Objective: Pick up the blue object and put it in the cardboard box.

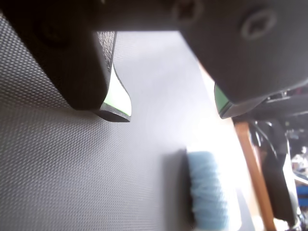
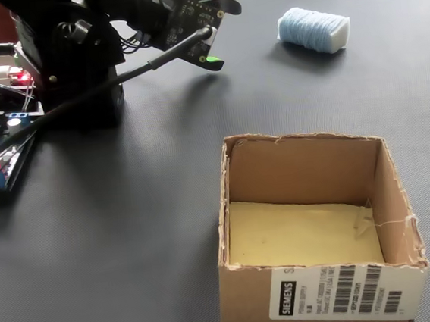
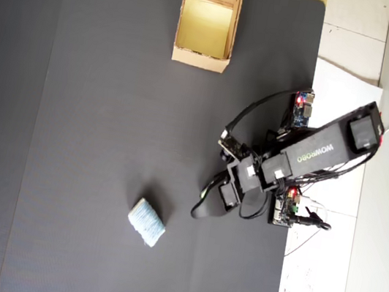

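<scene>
Gripper (image 1: 171, 115) spread wide and carrying nothing, seen through my wrist view with green-edged jaw tips parted over the dark textured mat (image 1: 57, 168); I read this as the approach stage, the arm lined up so the blue object (image 1: 208, 190) sits ahead of the gap and a little to the right of it rather than between the jaws. In the overhead view the blue object (image 3: 147, 222) lies on the mat near the bottom of the picture, apart from the gripper (image 3: 203, 205), which hangs to its right, while the cardboard box (image 3: 201, 59) stands well apart at the top edge, flaps upright and its yellowish floor bare. I judge the block has not yet been touched, so the whole carry across the mat is still ahead of me. The fixed view shows the blue object (image 2: 313, 30) resting on its side beyond the cardboard box (image 2: 320, 303), whose white label reads "SIEMENS" above several barcodes; the smaller print is too fine to make out. White lettering on the arm (image 3: 312, 153) in the overhead view appears to read "WOWROBO", though I cannot be sure of every letter.
</scene>
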Motion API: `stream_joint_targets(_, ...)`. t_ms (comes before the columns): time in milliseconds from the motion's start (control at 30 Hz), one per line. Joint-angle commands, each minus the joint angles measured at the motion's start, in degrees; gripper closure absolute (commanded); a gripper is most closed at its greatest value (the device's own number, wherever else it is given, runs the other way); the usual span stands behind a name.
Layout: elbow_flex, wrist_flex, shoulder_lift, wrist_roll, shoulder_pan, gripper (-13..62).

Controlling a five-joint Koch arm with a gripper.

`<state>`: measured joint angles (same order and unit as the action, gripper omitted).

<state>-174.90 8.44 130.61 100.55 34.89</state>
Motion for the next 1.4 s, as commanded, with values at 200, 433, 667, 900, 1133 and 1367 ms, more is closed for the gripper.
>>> stream_joint_targets(200,19.3,-2.2,-2.1,-0.9,0.4,15.9)
stream_joint_targets(433,37.4,-19.1,-11.2,-2.9,0.2,16.0)
stream_joint_targets(667,50.2,-26.4,-23.6,-1.9,-1.0,16.1)
stream_joint_targets(900,61.7,-32.7,-35.9,-0.6,-2.0,16.4)
stream_joint_targets(1133,67.2,-40.0,-44.3,0.0,-4.1,16.6)
stream_joint_targets(1367,67.0,-42.5,-49.0,2.5,-4.7,16.7)
